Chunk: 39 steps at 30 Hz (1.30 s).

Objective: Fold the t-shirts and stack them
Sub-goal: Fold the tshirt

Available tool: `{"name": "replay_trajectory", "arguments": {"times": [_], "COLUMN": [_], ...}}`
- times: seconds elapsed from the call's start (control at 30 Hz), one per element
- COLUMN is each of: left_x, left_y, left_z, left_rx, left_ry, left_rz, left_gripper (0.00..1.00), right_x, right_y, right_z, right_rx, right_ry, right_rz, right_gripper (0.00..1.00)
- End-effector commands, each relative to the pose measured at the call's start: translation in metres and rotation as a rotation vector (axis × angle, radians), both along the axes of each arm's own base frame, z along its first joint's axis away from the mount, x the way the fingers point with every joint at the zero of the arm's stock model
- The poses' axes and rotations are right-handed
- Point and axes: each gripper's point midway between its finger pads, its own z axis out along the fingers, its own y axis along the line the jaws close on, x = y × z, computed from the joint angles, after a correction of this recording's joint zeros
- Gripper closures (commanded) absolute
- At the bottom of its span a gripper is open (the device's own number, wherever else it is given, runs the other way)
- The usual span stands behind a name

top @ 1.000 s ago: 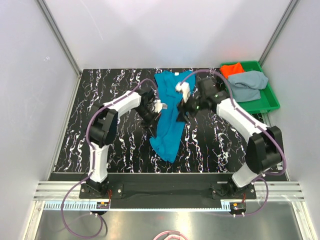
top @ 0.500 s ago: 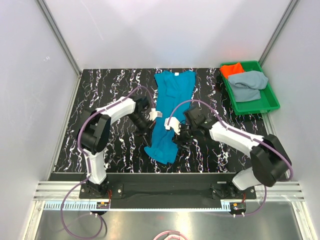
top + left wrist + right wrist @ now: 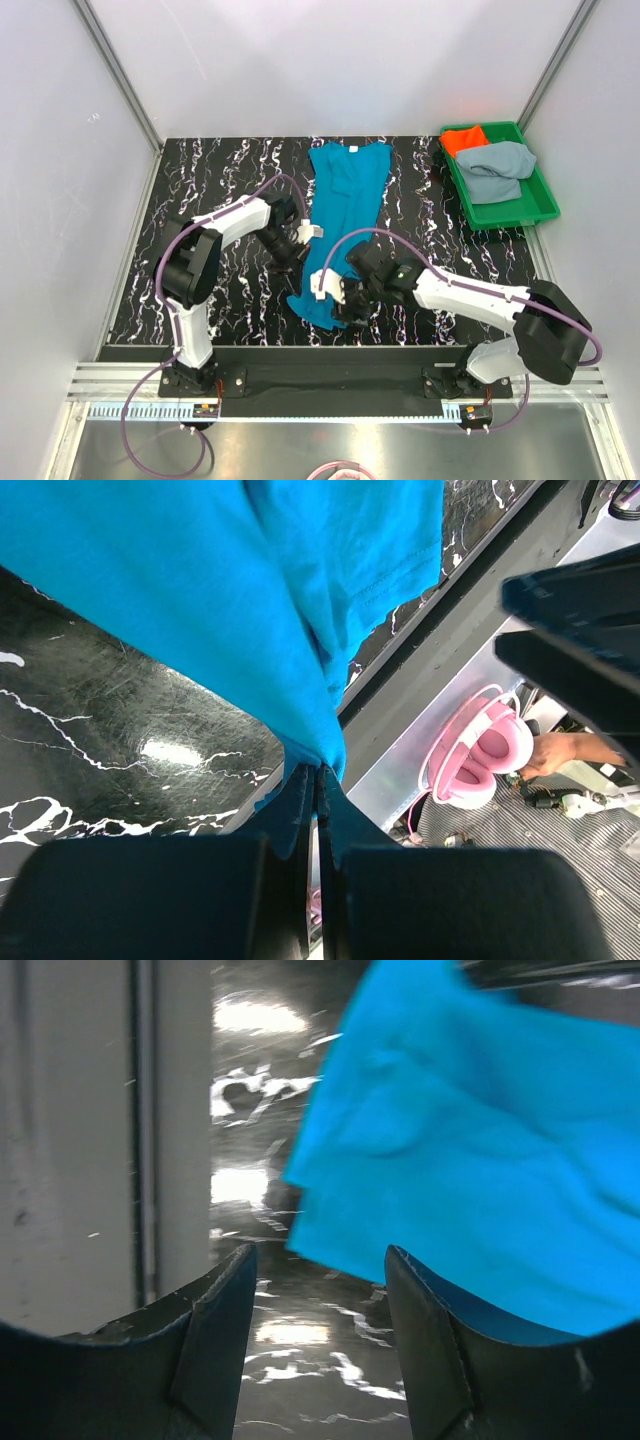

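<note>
Left wrist: the teal-blue t-shirt (image 3: 250, 580) is pinched by the left tool (image 3: 318, 780); the right tool (image 3: 320, 1260) is held spread nearby.

The left pincer (image 3: 318, 777) pinches an edge of the teal-blue t-shirt (image 3: 200, 580) above the black marbled table (image 3: 100, 750).

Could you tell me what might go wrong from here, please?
The left gripper is shut on only a thin pinch of the teal t-shirt, so the cloth could slip out when pulled. The right gripper is open, and the shirt's corner seems not yet between its fingers; closing now might miss the cloth.
</note>
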Motion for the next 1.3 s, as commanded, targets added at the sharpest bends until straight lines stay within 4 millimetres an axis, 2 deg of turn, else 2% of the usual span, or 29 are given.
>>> {"name": "replay_trajectory", "arguments": {"times": [0.0,0.23,0.4,0.57,0.63,0.73,0.93,0.97,1.0,1.1,1.13,1.2,1.27], "left_x": [0.0,-0.001,0.002,0.003,0.004,0.003,0.0,0.0,-0.001,0.001,0.001,0.002,0.002], "left_y": [0.002,0.003,0.002,-0.001,-0.001,-0.002,-0.003,-0.002,-0.002,-0.004,-0.004,-0.004,-0.004], "left_z": [0.007,0.001,0.0,0.001,0.003,0.005,0.007,0.006,0.006,0.008,0.008,0.008,0.007], "left_rx": [-0.01,0.013,0.014,0.006,0.001,-0.005,-0.018,-0.017,-0.017,-0.024,-0.025,-0.022,-0.018], "left_ry": [-0.017,-0.003,0.001,0.002,0.001,0.002,0.007,0.008,0.009,0.007,0.005,0.008,0.009], "left_rz": [-0.002,0.006,0.008,0.01,0.015,0.018,0.02,0.02,0.02,0.022,0.021,0.022,0.022], "left_gripper": [1.0,1.0,1.0,1.0,1.0,1.0,1.0,1.0,1.0,1.0,1.0,1.0,1.0], "right_x": [-0.016,-0.021,-0.023,-0.019,-0.016,-0.009,-0.001,0.0,0.0,0.006,0.008,0.01,0.011], "right_y": [0.007,0.001,-0.002,0.007,0.009,0.01,0.021,0.02,0.018,0.009,0.004,0.0,-0.006], "right_z": [0.005,-0.002,-0.017,-0.021,-0.031,-0.046,-0.053,-0.054,-0.053,-0.051,-0.052,-0.048,-0.042], "right_rx": [0.048,0.044,0.019,0.003,-0.039,-0.121,-0.146,-0.153,-0.157,-0.192,-0.214,-0.222,-0.242], "right_ry": [0.006,0.0,-0.006,-0.012,0.008,0.032,0.007,-0.001,-0.01,-0.044,-0.057,-0.076,-0.096], "right_rz": [0.037,0.036,0.045,0.049,0.042,0.019,-0.004,-0.009,-0.012,-0.027,-0.037,-0.047,-0.046], "right_gripper": [0.39,0.4,0.41,0.41,0.41,0.47,0.52,0.55,0.66,0.82,0.93,0.99,1.0]}}
